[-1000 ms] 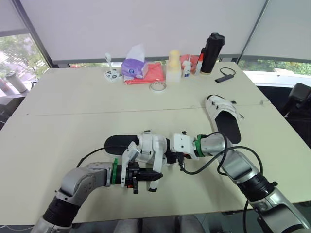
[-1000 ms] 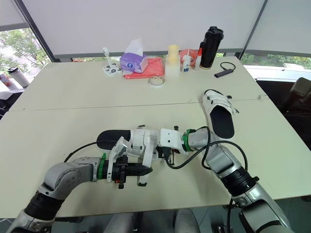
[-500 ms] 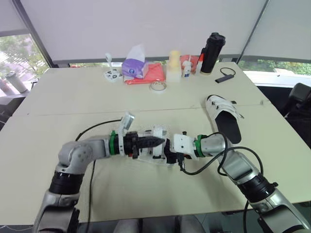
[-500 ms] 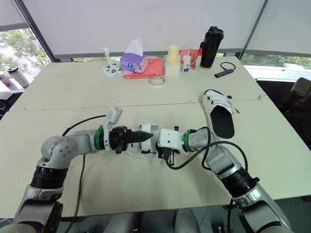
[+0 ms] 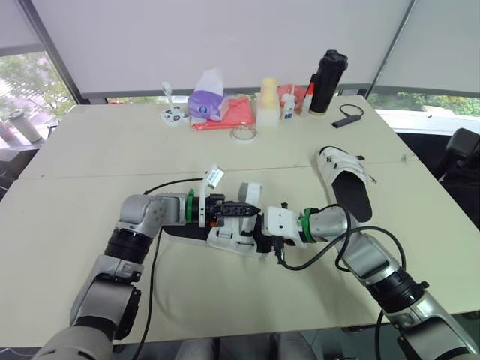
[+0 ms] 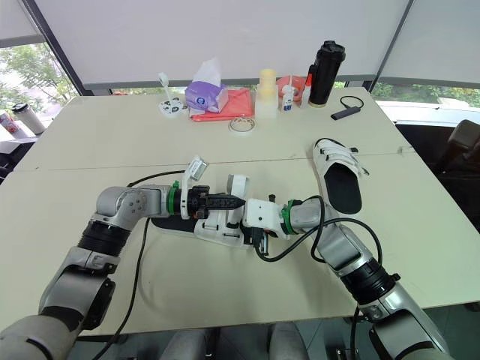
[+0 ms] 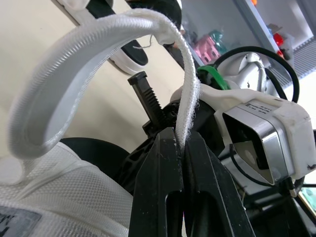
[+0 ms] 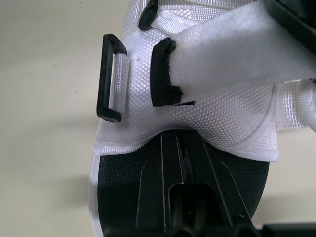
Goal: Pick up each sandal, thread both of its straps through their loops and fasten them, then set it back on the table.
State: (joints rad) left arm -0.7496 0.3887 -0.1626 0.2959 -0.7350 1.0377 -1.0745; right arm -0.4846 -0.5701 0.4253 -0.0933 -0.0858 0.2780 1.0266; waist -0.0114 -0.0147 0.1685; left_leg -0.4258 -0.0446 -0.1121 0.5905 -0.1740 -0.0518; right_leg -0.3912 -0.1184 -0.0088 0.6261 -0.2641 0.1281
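Swung round to clench strap [image 7: 74, 54] in left pincer [image 7: 180, 143], with sandal [image 5: 225, 238] gripped by right pincer [image 8: 187, 197]; threading likely under way, next steering strap end into loop [image 8: 109, 79].

The two head eyes look forward and down across the whole table [image 5: 90, 150]; each wrist camera sits tight against the near sandal [image 8: 197, 118], which all four views share.

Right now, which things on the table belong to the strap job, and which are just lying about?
Job: near sandal, its white strap pinched in the left gripper, black loop, second sandal farther right.
Lying about: tissue pack, red cloth, tape roll, pale bottle, black flask, small black device.
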